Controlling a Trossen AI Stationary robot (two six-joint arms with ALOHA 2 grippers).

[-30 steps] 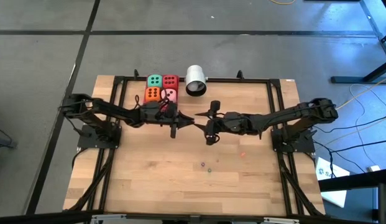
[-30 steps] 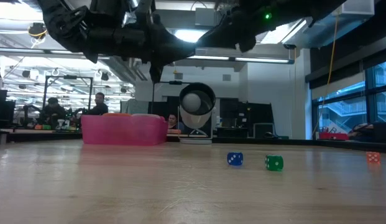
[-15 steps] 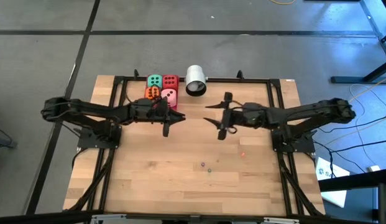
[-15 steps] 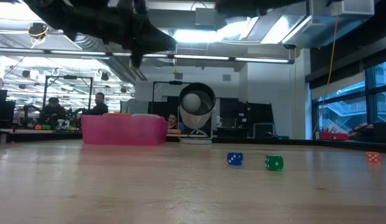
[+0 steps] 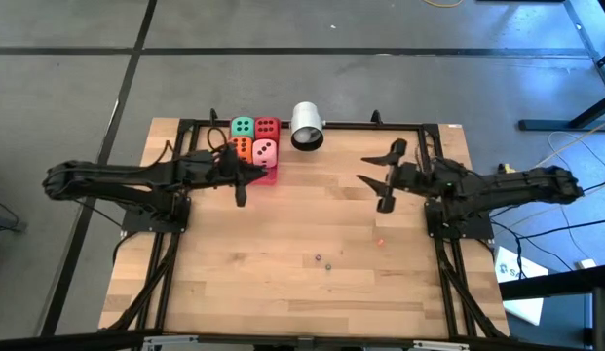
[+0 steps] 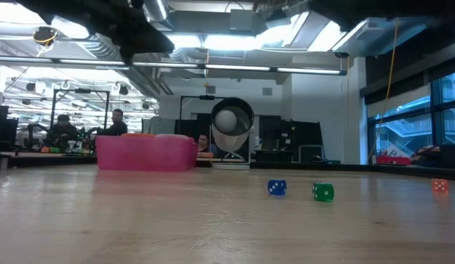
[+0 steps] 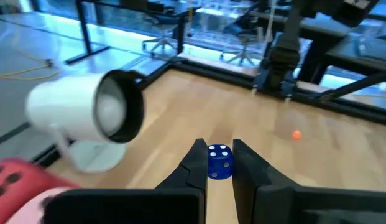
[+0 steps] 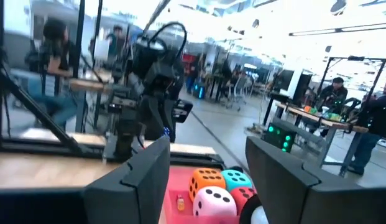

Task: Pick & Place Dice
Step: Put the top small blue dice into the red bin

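Four big dice, green, red, orange and pink, sit in a pink tray at the far left of the table. My left gripper hovers beside the tray's near side, shut on a tiny blue die. My right gripper hangs open over the table's right part, with nothing between its fingers. Three more tiny dice, blue, green and orange, rest on the table. My left gripper pinches the tiny blue die by two opposite faces between its two fingertips. The fingers come nearly level from the table's left side. The die is lifted clear of the table, a pipped face toward the wrist camera.
A white lamp stands on its round base at the far edge, right of the tray. A tiny orange piece lies inside the tray. A black frame rims the table. Bare wood spreads over the middle and near half.
Both arms have drawn back from the table's middle and risen. My left gripper has gone toward the left edge, my right toward the right edge, each rolling about its own axis. The left stays shut, the right stays open.
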